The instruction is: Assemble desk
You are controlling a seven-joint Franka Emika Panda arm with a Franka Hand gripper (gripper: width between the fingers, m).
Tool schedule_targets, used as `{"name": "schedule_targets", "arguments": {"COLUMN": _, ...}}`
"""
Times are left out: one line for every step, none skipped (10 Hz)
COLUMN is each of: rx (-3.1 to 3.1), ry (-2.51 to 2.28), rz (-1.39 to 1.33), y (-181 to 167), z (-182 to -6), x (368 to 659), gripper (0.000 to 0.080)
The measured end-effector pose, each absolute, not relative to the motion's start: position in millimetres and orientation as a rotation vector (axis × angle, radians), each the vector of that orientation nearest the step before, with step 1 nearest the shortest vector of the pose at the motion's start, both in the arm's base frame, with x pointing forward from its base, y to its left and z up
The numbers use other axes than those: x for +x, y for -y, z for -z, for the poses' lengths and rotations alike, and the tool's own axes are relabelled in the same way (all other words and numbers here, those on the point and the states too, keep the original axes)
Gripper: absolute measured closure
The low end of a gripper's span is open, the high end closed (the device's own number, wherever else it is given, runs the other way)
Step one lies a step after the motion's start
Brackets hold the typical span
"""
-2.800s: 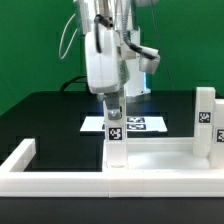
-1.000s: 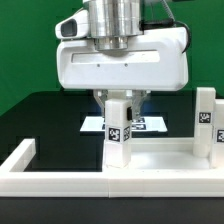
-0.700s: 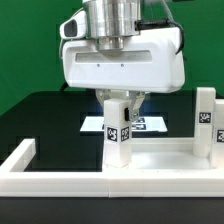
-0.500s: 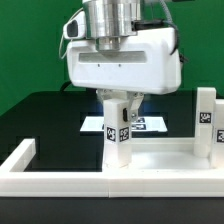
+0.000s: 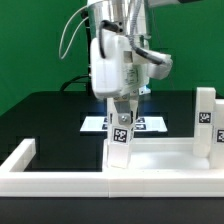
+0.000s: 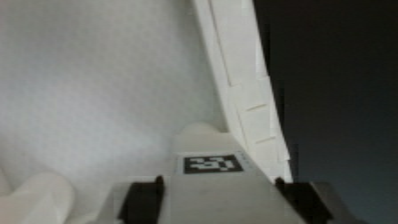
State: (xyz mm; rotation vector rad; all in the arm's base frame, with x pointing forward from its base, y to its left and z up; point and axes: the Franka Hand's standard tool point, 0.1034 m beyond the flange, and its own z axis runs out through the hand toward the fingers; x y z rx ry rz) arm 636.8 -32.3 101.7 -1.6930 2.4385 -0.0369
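Gripper (image 5: 120, 108) closed on upright leg block (image 5: 119, 140), standing in desk top (image 5: 160, 160) near its front rim, on black tabletop (image 5: 45, 115). For good seating: leg kept vertical, twisted steadily under light downward pressure, released only once firm.

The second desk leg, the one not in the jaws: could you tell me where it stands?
It stands upright at the exterior view's right edge, on the desk top.
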Motion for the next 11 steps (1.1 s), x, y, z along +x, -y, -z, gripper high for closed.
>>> {"name": "schedule_targets", "arguments": {"rx": -1.654, "ry": -2.465, "rz": 0.033, "y": 32.7, "z": -101.7, "x": 636.8, "gripper": 0.0508}}
{"name": "schedule_targets", "arguments": {"rx": -1.676, "ry": -2.451, "rz": 0.035, "y": 32.1, "z": -101.5, "x": 636.7, "gripper": 0.0508}}
{"name": "schedule_targets", "arguments": {"rx": -1.754, "ry": -2.396, "rz": 0.044, "y": 32.6, "z": -101.6, "x": 636.7, "gripper": 0.0280}}
{"name": "schedule_targets", "arguments": {"rx": -1.984, "ry": -2.208, "rz": 0.073, "y": 36.6, "z": -104.6, "x": 637.2, "gripper": 0.0280}}
{"name": "schedule_targets", "arguments": {"rx": -2.194, "ry": -2.003, "rz": 0.099, "y": 40.0, "z": -106.9, "x": 635.7, "gripper": 0.0178}}
{"name": "schedule_targets", "arguments": {"rx": -2.407, "ry": -1.754, "rz": 0.117, "y": 41.3, "z": -107.1, "x": 630.3, "gripper": 0.0158}}
{"name": "schedule_targets", "arguments": {"rx": -2.467, "ry": -1.685, "rz": 0.130, "y": 42.8, "z": -104.6, "x": 624.8, "gripper": 0.0158}}
{"name": "schedule_targets", "arguments": {"rx": -2.535, "ry": -1.589, "rz": 0.139, "y": 43.3, "z": -104.2, "x": 625.3, "gripper": 0.0151}}
{"name": "schedule_targets", "arguments": {"rx": -2.585, "ry": -1.512, "rz": 0.146, "y": 43.6, "z": -104.0, "x": 625.3, "gripper": 0.0151}}
{"name": "schedule_targets", "arguments": {"rx": -2.626, "ry": -1.445, "rz": 0.151, "y": 43.8, "z": -103.7, "x": 625.1, "gripper": 0.0150}}
{"name": "schedule_targets", "arguments": {"rx": -2.757, "ry": -1.233, "rz": 0.161, "y": 44.5, "z": -104.4, "x": 625.9, "gripper": 0.0150}}
